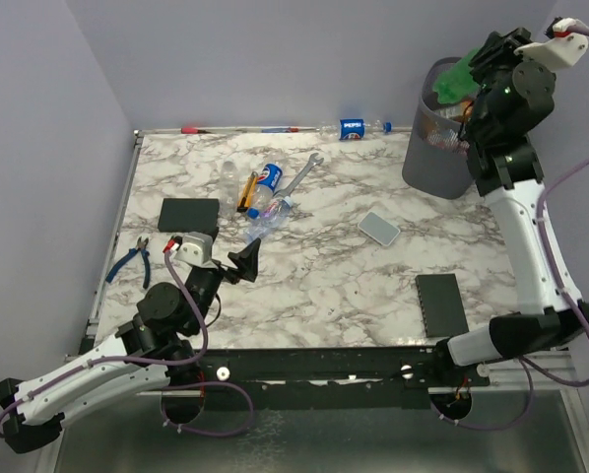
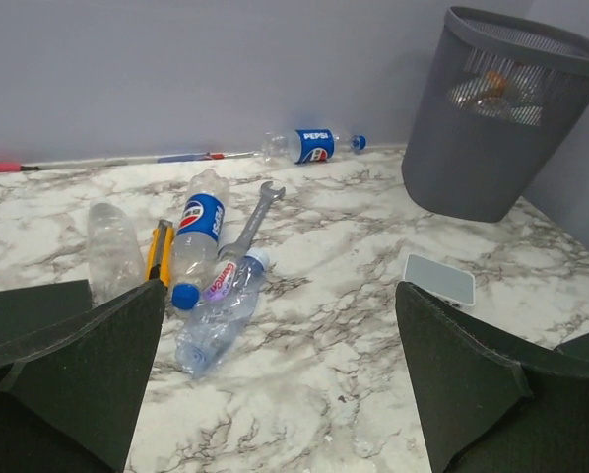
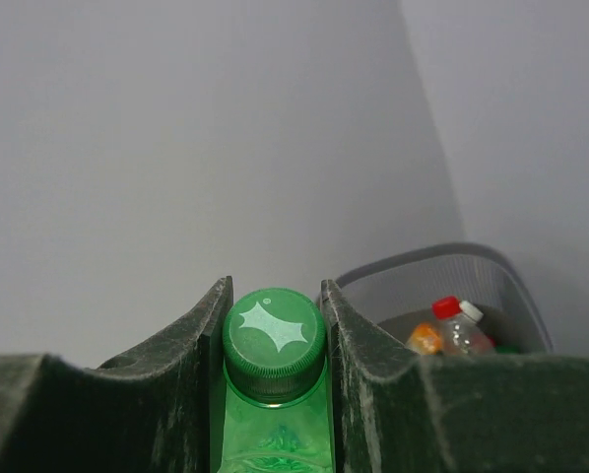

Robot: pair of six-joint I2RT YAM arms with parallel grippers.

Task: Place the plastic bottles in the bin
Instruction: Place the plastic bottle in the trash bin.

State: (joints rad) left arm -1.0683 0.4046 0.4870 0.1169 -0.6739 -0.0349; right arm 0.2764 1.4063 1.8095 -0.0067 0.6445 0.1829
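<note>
High at the far right, my right gripper is shut on the neck of a green bottle, over the rim of the dark mesh bin. Bottles with red and orange tops lie inside the bin. My left gripper hangs open and empty well above the marble. Ahead of it lie a Pepsi bottle, a clear bottle and a crushed clear one. Another Pepsi bottle rests against the far wall.
A silver wrench and a yellow-handled tool lie among the bottles. Flat black blocks sit left and front right. Blue-handled pliers lie at the left edge, and a pale flat case lies near the bin.
</note>
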